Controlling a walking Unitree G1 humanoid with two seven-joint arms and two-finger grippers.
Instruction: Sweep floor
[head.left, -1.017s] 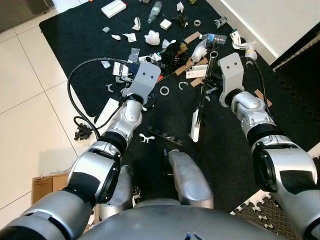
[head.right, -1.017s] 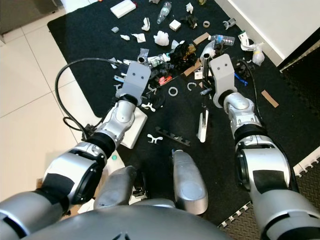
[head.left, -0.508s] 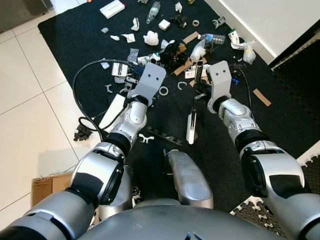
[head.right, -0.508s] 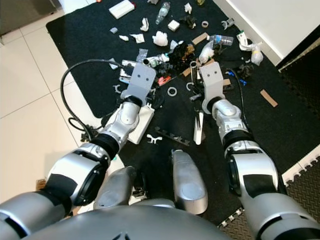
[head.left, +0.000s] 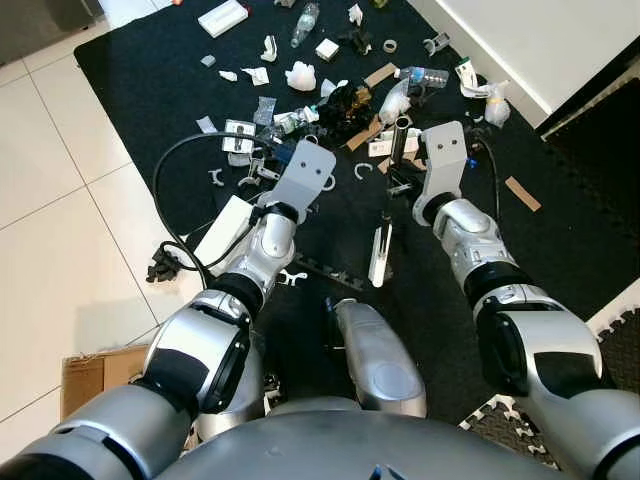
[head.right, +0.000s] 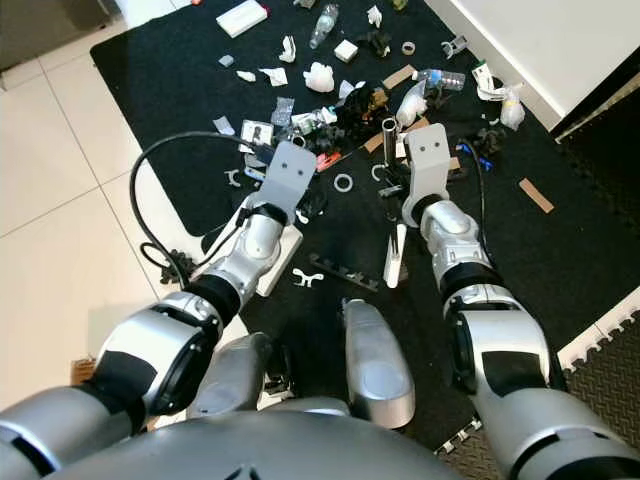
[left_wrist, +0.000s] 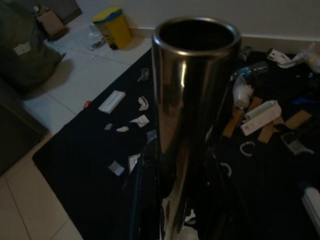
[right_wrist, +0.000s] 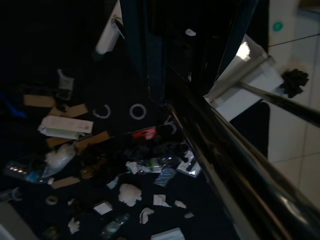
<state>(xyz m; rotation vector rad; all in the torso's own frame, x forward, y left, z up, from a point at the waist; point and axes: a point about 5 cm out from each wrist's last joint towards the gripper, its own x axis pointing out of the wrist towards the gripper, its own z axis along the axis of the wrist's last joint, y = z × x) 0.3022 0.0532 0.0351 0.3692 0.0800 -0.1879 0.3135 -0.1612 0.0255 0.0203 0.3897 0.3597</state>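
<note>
My right gripper (head.left: 402, 186) is shut on a chrome broom pole (head.left: 400, 128) that stands nearly upright, its narrow white head (head.left: 378, 256) resting on the black mat (head.left: 140, 60). In the right wrist view the pole (right_wrist: 235, 155) runs out from between the fingers (right_wrist: 150, 50). My left gripper (head.left: 282, 168) is shut on a second chrome tube (left_wrist: 192, 90), the handle of a white dustpan (head.left: 226, 226) at the mat's left edge. A heap of litter (head.left: 340, 100) lies just beyond both grippers.
Scraps, a white box (head.left: 225, 17) and a plastic bottle (head.left: 306, 20) are strewn over the far mat. A black cable (head.left: 165, 180) loops over the white tiles on the left. A white wall (head.left: 520, 40) borders the right. A cardboard box (head.left: 95, 365) sits near my left side.
The right gripper has carried the broom leftward and slightly nearer, its head sliding left on the mat. The left gripper has shifted a little right and nearer with its tube.
</note>
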